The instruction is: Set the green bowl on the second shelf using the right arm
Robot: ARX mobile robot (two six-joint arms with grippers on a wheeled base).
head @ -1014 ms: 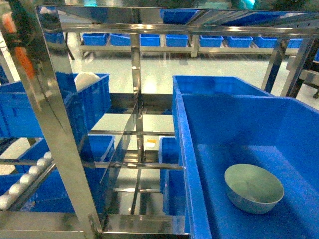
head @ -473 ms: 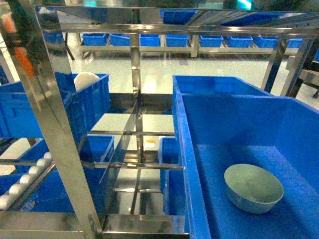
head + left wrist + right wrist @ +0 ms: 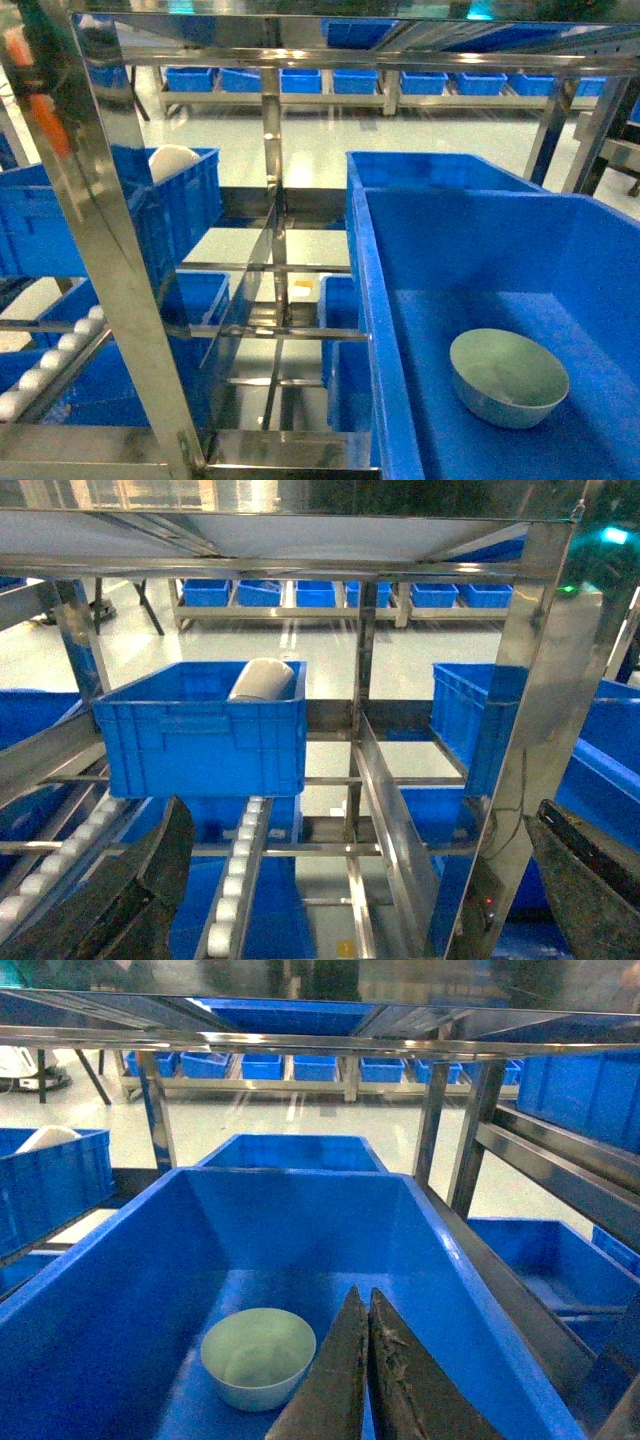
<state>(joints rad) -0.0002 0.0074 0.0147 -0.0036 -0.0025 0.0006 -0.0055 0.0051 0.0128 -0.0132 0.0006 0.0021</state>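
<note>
The pale green bowl (image 3: 509,378) sits upright on the floor of the large deep blue crate (image 3: 470,240), left of its middle. In the right wrist view the green bowl (image 3: 258,1356) lies just left of my right gripper (image 3: 362,1294), whose two dark fingers are pressed together with nothing between them, hovering over the crate floor (image 3: 300,1230). The crate rests on the second shelf, whose steel side rail (image 3: 505,1295) runs along its right. My left gripper (image 3: 362,805) is open in front of the rack's roller rails. Neither gripper shows in the head view.
A smaller blue crate (image 3: 170,205) holding a white rounded object (image 3: 172,160) stands on the left roller track (image 3: 240,870). Steel uprights (image 3: 120,260) and cross bars (image 3: 272,200) frame the rack. A top shelf plate (image 3: 300,1020) runs overhead. Several blue crates (image 3: 300,80) line the far wall.
</note>
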